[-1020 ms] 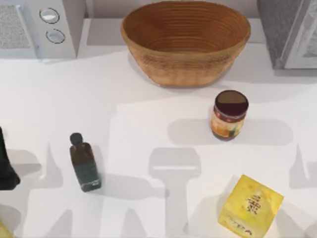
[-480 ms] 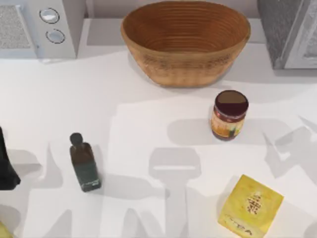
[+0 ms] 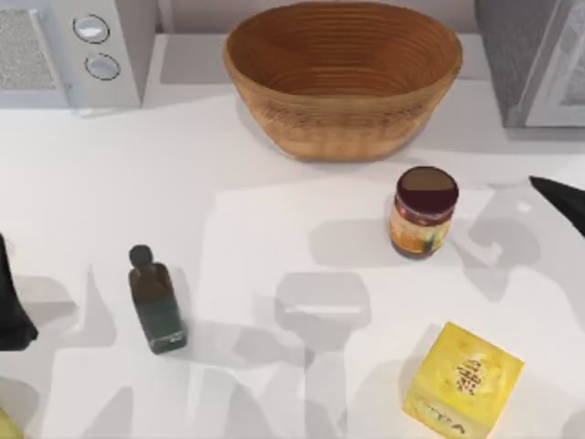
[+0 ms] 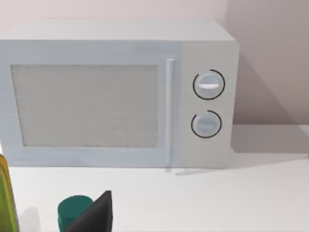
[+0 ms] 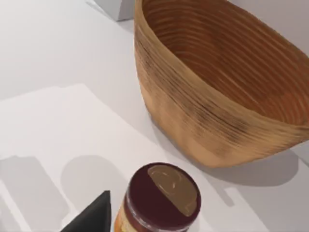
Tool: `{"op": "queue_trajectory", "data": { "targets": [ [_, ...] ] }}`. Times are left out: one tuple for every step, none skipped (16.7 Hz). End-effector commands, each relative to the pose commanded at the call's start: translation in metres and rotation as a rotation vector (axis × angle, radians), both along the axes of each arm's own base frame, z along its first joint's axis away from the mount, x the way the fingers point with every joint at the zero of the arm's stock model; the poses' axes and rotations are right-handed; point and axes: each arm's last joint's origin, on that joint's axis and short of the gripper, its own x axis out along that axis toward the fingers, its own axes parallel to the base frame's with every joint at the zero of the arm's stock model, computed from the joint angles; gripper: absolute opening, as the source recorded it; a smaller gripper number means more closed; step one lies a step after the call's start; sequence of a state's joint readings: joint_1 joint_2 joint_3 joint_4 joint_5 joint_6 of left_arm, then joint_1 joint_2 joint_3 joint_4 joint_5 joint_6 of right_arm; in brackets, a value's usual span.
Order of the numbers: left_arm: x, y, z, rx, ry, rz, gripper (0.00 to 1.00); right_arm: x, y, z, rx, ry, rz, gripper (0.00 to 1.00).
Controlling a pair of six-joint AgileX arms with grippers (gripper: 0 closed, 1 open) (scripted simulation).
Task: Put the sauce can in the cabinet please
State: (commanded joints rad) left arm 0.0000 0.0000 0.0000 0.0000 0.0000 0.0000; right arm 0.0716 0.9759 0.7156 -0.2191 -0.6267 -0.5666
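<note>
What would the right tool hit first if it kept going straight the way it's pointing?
Probably the sauce can: the right tool at the table's right edge points left toward it, nothing between, though its height is unclear.

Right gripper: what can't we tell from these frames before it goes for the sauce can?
- Right gripper: top view's right edge cuts it off, so the finger opening can't be judged.
- Sauce can: right wrist view's lower edge crops the label and base.
- Cabinet: cropped at the top view's corner; door state unclear.
- Left gripper: parked at the table's left edge, cut off.
</note>
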Motion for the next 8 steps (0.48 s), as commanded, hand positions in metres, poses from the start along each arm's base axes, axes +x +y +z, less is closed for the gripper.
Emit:
{"op": "queue_trajectory", "data": {
  "targets": [
    [0.0, 0.0, 0.0, 0.0, 0.0, 0.0, 1.0, 0.009, 0.002, -0.001, -0.007, 0.015, 0.047, 1.0],
    [0.0, 0.0, 0.0, 0.0, 0.0, 0.0, 1.0, 0.018, 0.003, -0.003, -0.012, 0.03, 0.094, 1.0],
    [0.0, 0.0, 0.0, 0.0, 0.0, 0.0, 1.0, 0.027, 0.005, -0.005, -0.016, 0.045, 0.141, 1.0],
    [0.0, 0.0, 0.0, 0.0, 0.0, 0.0, 1.0, 0.035, 0.007, -0.009, -0.018, 0.059, 0.188, 1.0],
    [0.0, 0.0, 0.0, 0.0, 0.0, 0.0, 1.0, 0.044, 0.008, -0.013, -0.017, 0.072, 0.234, 1.0],
    [0.0, 0.0, 0.0, 0.0, 0.0, 0.0, 1.0, 0.053, 0.009, -0.018, -0.015, 0.083, 0.279, 1.0],
    [0.0, 0.0, 0.0, 0.0, 0.0, 0.0, 1.0, 0.061, 0.01, -0.023, -0.011, 0.093, 0.323, 1.0],
    [0.0, 0.0, 0.0, 0.0, 0.0, 0.0, 1.0, 0.069, 0.011, -0.028, -0.006, 0.101, 0.365, 1.0]
  ]
}}
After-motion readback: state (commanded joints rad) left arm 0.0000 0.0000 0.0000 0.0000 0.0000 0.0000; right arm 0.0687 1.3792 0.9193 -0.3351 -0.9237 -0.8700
